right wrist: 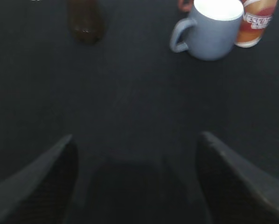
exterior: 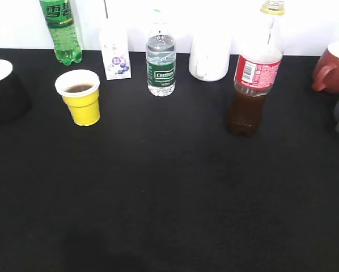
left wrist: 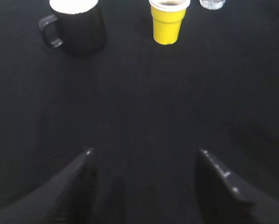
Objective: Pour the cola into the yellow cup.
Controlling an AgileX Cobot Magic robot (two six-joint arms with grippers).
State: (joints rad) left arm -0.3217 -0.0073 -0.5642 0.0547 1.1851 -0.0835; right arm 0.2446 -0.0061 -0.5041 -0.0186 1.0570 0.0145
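While both our grippers, left [left wrist: 146, 186] and right [right wrist: 135, 179], are hanging spread and empty, the yellow cup [left wrist: 167, 22] is standing ahead of our left and the cola [right wrist: 86, 21] ahead-left of our right.

Left gripper [left wrist: 146, 186] in the left wrist view, seen against the black table [left wrist: 139, 102]: two dark fingers, near black, matching the cloth behind them. The left-hand finger [left wrist: 79, 191] is broad, with a fine cross-hatched texture on its inner pad and a pale glint at its tip. The right-hand one shows a smoother, greyer edge with small bumps along it.

Over to the right gripper [right wrist: 135, 182] in the right wrist view: same build, two wide dark grey fingers [right wrist: 237, 182] tapering to a point, a mesh-like grip pattern on the inner face of the left-hand one. The picture is blurred; screws, cables or markings cannot be made out.
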